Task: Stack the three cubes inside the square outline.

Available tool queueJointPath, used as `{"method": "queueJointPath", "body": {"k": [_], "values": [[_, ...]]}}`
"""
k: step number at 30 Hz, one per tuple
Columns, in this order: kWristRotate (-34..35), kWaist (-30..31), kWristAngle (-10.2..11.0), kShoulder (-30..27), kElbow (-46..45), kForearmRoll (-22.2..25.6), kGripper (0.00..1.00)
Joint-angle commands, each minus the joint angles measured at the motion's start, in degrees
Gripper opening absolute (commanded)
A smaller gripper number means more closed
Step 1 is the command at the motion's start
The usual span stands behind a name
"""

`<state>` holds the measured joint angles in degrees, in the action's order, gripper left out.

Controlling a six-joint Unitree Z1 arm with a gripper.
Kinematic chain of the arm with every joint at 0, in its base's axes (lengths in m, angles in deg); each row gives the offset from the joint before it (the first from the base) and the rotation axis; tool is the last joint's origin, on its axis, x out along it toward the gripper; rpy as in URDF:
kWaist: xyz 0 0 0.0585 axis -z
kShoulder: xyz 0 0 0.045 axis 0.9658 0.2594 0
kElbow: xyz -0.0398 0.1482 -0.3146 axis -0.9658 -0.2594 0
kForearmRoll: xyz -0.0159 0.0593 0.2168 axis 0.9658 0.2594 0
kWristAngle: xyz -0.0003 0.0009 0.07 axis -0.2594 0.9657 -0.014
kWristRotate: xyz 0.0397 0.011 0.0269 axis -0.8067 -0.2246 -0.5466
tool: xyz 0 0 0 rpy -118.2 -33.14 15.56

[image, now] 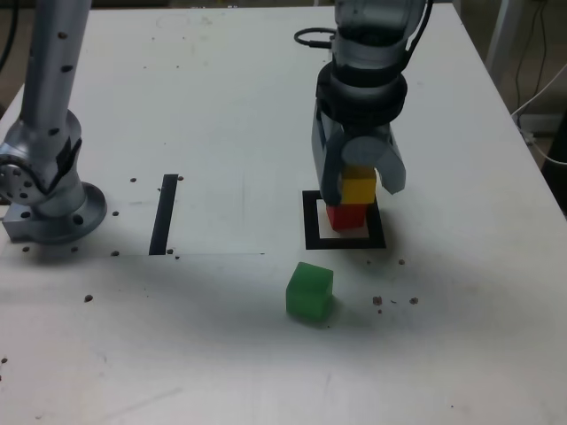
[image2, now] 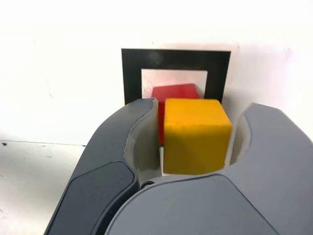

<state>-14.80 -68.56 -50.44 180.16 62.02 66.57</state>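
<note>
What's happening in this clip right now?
A single robot arm is stacking coloured cubes inside a black square outline on a white table. The yellow cube sits on the red cube inside the outline, with the gripper straddling it; the wrist view shows a gap beside the yellow cube on at least one side, so the jaws look to be letting go. The green cube lies on the table in front of the outline, not yet stacked.

One cube (image: 358, 187) sits on top of another (image: 345, 216), and that lower one stands inside the square outline (image: 310, 221) on the table (image: 230, 106). The gripper (image: 363, 181) hangs straight over the pair, a jaw on either side of the upper cube. The third cube (image: 309, 291) lies alone, nearer the camera, just outside the outline. Well off to the exterior view's left lies a straight strip (image: 164, 213), with the arm's base (image: 49, 208) beyond it.
</note>
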Motion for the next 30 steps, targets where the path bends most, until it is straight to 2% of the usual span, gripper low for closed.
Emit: {"method": "queueJointPath", "body": {"k": [1,5,14,24,30], "values": [[0.07,-0.08,0.62,-1.39,-0.02,0.2,0.99],[0.19,-0.08,1.21,-2.89,-0.31,1.08,0.99],[0.13,0.26,1.19,-8.11,-0.88,6.83,0.99],[0.13,2.26,-0.12,-12.34,-5.41,6.21,0.99],[-1.58,5.01,-1.01,-13.89,-7.65,4.0,0.99]]}}
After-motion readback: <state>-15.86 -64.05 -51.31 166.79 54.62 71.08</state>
